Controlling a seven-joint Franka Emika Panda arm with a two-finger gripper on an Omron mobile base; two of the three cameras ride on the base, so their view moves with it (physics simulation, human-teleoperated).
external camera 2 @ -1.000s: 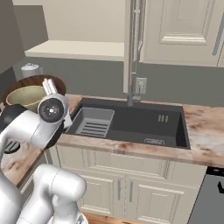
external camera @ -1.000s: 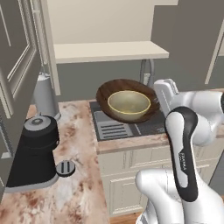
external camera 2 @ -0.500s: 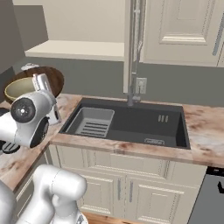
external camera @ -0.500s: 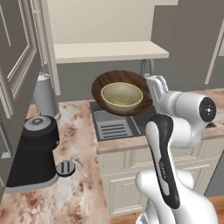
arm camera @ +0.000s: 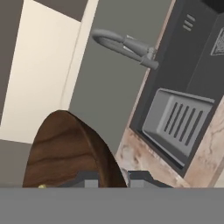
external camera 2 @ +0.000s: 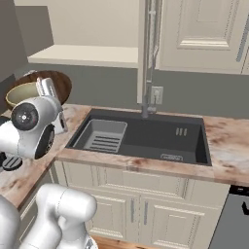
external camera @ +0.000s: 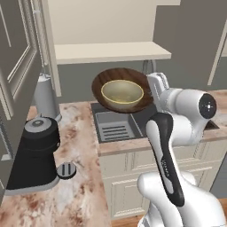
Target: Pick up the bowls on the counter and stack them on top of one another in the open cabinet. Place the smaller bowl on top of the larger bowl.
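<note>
The claw (arm camera: 106, 178) is clenched on the wood-grained, shallow larger bowl's (external camera: 102, 84) rim, carrying the smaller bowl (external camera: 122, 93).

- White rounded arm shells (external camera: 177, 195) are showing glossy, smooth curves.
- A dark band with small white lettering (external camera: 165, 157) is running behind the fingers.
- A round dark joint cap (external camera: 207, 105) is glinting.

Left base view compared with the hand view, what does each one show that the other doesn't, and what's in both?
The left base view alone has the tan bowl nested inside the brown bowl, both lifted above the counter, plus a black coffee grinder and a grey canister. The hand view alone has the curved grey tap in plain view, with the gripper shut on the brown bowl's rim. Both share the brown bowl, the sink, the counter and the cabinet shelf.
</note>
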